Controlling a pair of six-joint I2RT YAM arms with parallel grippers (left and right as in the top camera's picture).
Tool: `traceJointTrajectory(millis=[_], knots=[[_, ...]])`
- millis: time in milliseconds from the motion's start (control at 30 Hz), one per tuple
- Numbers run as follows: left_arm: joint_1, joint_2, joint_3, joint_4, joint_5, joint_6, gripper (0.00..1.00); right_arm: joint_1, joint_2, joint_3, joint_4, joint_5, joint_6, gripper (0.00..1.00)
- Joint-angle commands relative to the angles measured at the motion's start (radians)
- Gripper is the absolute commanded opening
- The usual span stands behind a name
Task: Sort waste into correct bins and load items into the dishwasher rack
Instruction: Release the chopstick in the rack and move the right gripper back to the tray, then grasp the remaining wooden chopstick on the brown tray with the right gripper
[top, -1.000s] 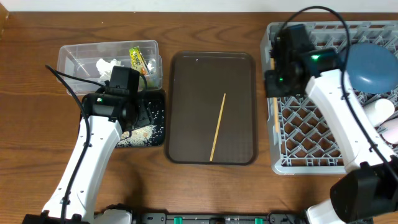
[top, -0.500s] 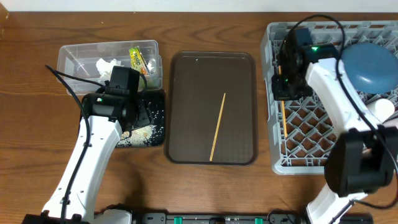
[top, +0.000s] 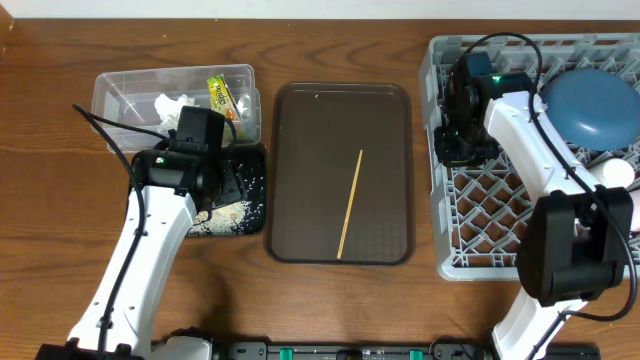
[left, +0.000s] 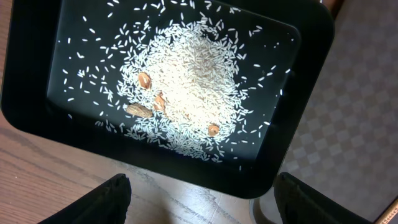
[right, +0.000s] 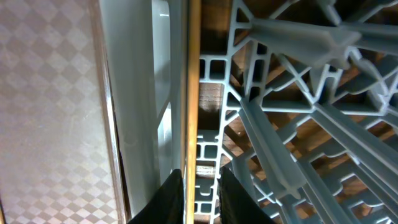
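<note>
Chopstick in rack (right: 193, 93): thin, pale wood; runs straight along the left wall of the dishwasher rack (right: 298, 124), just inside it.
Second chopstick (top: 350, 204): same look; lies at a slant on the brown tray (top: 310, 180), mid-table, well apart from both arms.
Rack contents: dark blue plate (top: 590, 105) in the far right part and a white cup (top: 615, 172) just below it in the overhead view. The right arm covers part of the grey lattice.
Clear tub (top: 115, 95): far left; holds the crumpled white tissue (top: 172, 105) and the yellow-green wrapper (top: 220, 95).
Black tray (left: 37, 93): just in front of the tub; holds a heap of rice (left: 193, 74) with loose grains scattered round it and a few brown bits (left: 144, 79) mixed in.
Right gripper (right: 202, 199): low at the rack's left edge. Jaws are only narrowly parted, with the rack chopstick between them. It sits against one finger (right: 171, 199), with a sliver of gap to the other.
Left gripper (left: 211, 199): hangs over the black tray's near rim, jaws wide, holding nothing.
</note>
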Motion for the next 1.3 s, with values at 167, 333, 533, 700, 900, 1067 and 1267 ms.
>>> traceJointTrajectory(millis=[167, 333, 533, 700, 900, 1067, 1267], knots=[[0.005, -0.005, 0.002, -0.003, -0.005, -0.006, 0.76, 0.008, -0.223, 0.016, 0.110, -0.117, -0.010, 0.26], [0.005, -0.005, 0.002, -0.003, -0.005, -0.006, 0.77, 0.083, -0.249, 0.014, 0.177, -0.229, 0.000, 0.38], [0.005, -0.005, 0.002, -0.003, -0.005, -0.006, 0.77, 0.232, -0.166, 0.014, 0.176, -0.228, 0.073, 0.42], [0.005, -0.005, 0.002, -0.003, -0.005, -0.006, 0.77, 0.362, -0.040, 0.014, 0.171, -0.208, 0.185, 0.43], [0.005, -0.005, 0.002, -0.007, -0.005, -0.006, 0.77, 0.460, 0.090, 0.014, 0.164, -0.134, 0.343, 0.43], [0.005, -0.005, 0.002, -0.007, -0.005, -0.006, 0.77, 0.502, 0.169, 0.014, 0.164, -0.113, 0.414, 0.40], [0.005, -0.005, 0.002, -0.007, -0.005, -0.006, 0.77, 0.520, 0.237, 0.014, 0.149, -0.062, 0.481, 0.40]])
